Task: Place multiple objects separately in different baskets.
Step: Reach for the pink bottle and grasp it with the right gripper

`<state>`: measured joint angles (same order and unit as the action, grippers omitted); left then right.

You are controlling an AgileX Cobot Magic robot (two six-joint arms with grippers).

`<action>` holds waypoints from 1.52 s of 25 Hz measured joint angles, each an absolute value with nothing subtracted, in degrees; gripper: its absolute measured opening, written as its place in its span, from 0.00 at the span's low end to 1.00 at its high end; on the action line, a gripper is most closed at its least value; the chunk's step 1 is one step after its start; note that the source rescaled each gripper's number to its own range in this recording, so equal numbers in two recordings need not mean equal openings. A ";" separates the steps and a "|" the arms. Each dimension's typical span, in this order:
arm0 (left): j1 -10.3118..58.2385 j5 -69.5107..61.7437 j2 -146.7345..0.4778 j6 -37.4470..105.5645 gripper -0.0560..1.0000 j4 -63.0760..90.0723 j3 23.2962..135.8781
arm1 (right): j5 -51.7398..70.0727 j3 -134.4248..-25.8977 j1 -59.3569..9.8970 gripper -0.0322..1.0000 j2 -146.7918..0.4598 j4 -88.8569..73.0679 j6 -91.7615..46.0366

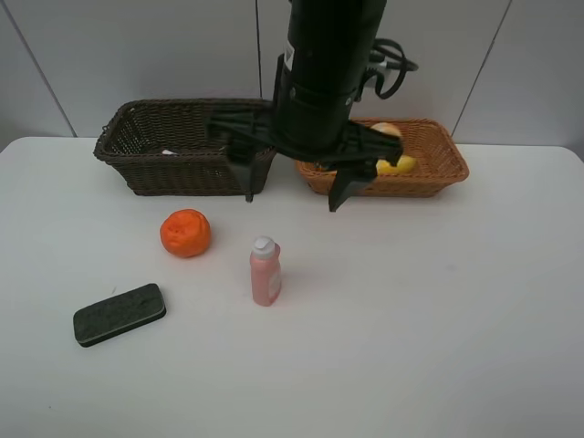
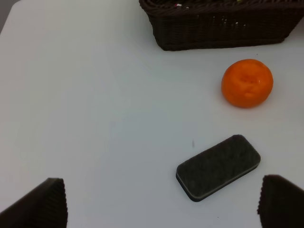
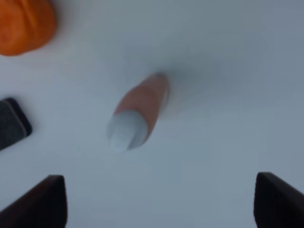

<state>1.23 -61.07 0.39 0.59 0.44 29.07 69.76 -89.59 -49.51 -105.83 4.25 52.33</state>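
Observation:
A pink bottle [image 1: 265, 272] stands upright mid-table; from above it shows as pink bottle [image 3: 137, 111]. My right gripper [image 1: 292, 193] hangs open above and behind it, right gripper [image 3: 159, 199] with nothing between its fingers. The wrinkled orange [image 1: 185, 232] lies to the bottle's left, and the dark eraser [image 1: 119, 314] lies flat near the front left. My left gripper [image 2: 164, 202] is open above the table beside the eraser [image 2: 218, 167], with the orange [image 2: 247, 82] farther off. The yellow banana [image 1: 401, 165] lies in the tan basket [image 1: 429, 180].
The dark brown basket [image 1: 173, 172] stands at the back left, next to the tan one; its wall shows as dark basket [image 2: 223, 28] in the left wrist view. The right arm hides part of the gap between the baskets. Bare white table spreads to the front and right.

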 joint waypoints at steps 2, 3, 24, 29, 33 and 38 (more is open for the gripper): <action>1.23 -61.07 0.39 0.59 1.00 0.44 29.07 | 69.31 -88.27 -49.53 0.98 -107.08 2.78 52.45; 1.23 -61.07 0.39 0.59 1.00 0.44 29.07 | 68.81 -87.87 -49.53 0.98 -107.80 2.22 52.45; 1.23 -61.07 0.39 0.59 1.00 0.44 29.07 | 57.81 -87.57 -50.15 0.98 -117.72 -1.33 52.22; 1.23 -61.07 0.39 0.59 1.00 0.44 29.07 | 57.29 -87.57 -49.06 0.98 -119.49 -1.26 52.22; 1.23 -61.07 0.39 0.59 1.00 0.44 29.07 | 56.68 -87.57 -48.83 0.98 -120.36 -1.37 52.22; 1.23 -61.07 0.39 0.59 1.00 0.44 29.07 | 56.48 -87.57 -48.78 0.98 -121.71 -2.31 52.22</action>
